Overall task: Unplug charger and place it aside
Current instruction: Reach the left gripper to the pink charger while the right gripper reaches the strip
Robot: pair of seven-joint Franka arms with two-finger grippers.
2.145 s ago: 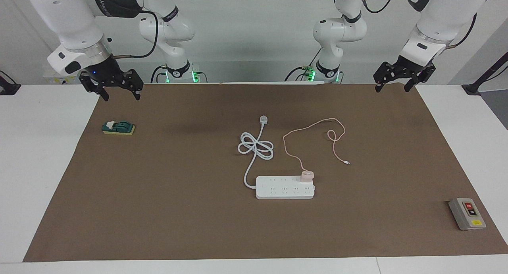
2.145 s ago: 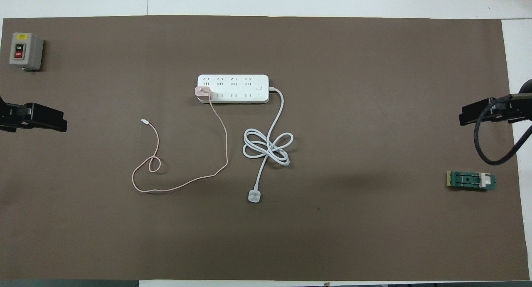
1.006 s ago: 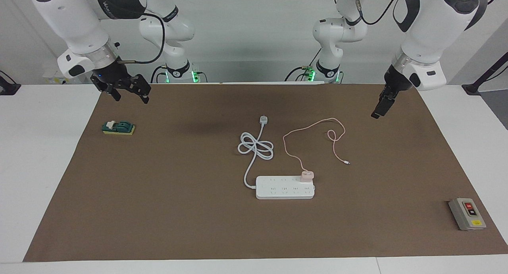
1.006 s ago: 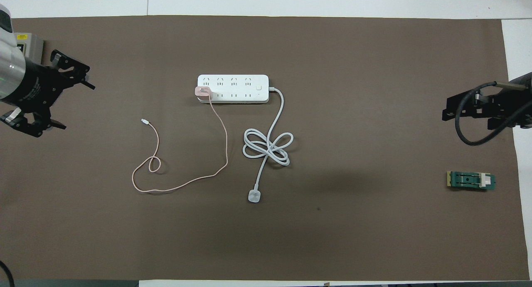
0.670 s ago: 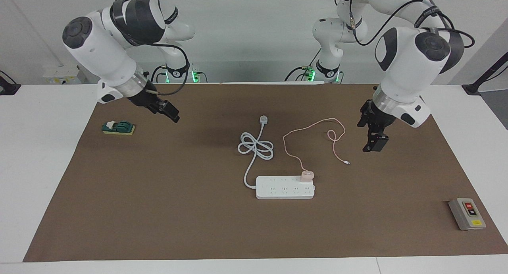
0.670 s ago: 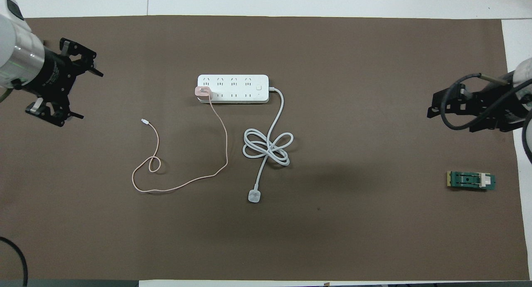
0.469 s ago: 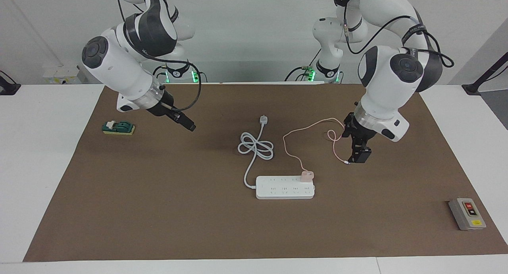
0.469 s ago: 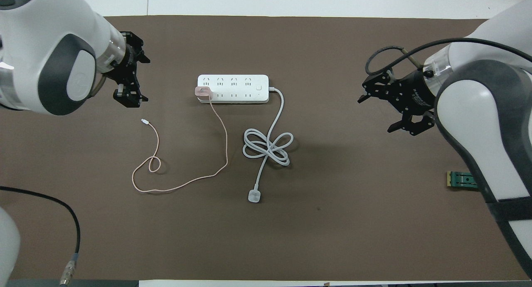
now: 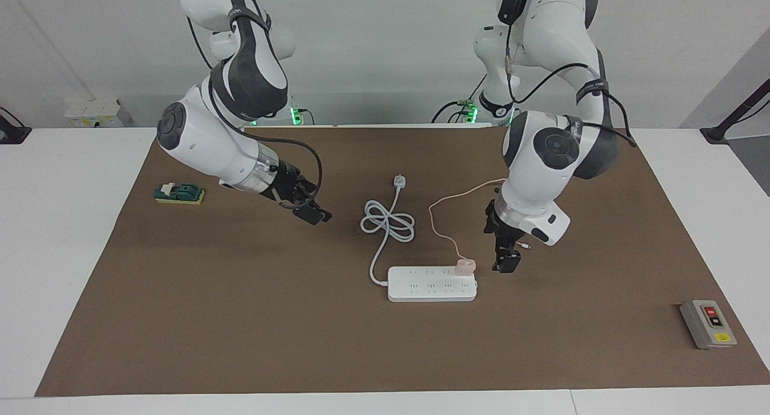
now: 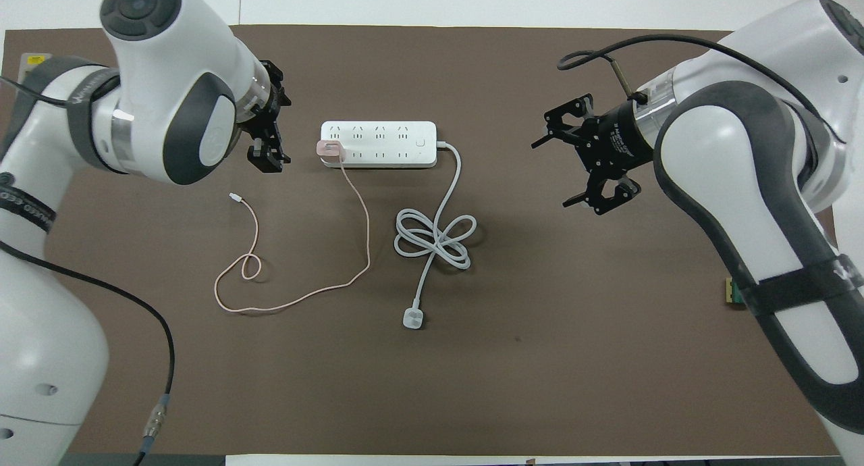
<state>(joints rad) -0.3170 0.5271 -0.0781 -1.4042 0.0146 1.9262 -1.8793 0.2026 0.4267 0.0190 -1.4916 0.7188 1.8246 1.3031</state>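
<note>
The pale pink charger [image 9: 465, 266] [image 10: 330, 148] is plugged into the end socket of the white power strip [image 9: 421, 288] [image 10: 385, 134], at the strip's end toward the left arm. Its thin pink cable [image 9: 448, 237] [image 10: 368, 229] loops over the brown mat toward the robots and ends in a tiny connector [image 10: 234, 196]. My left gripper [image 9: 505, 263] [image 10: 273, 134] is open and hangs low beside the charger, a small gap apart. My right gripper [image 9: 313, 212] [image 10: 552, 173] is open and empty over bare mat, off the strip's other end.
The strip's thick white cord lies coiled [image 9: 388, 222] [image 10: 435, 240], its plug [image 9: 400, 181] [image 10: 413, 319] nearer the robots. A grey on/off switch box [image 9: 708, 323] stands at the left arm's end. A green knife switch [image 9: 179, 193] lies at the right arm's end.
Both arms have swung in from the table's ends toward the middle. The left gripper came down beside the charger; the right gripper moved over the mat toward the strip. Charger and strip have not moved.
</note>
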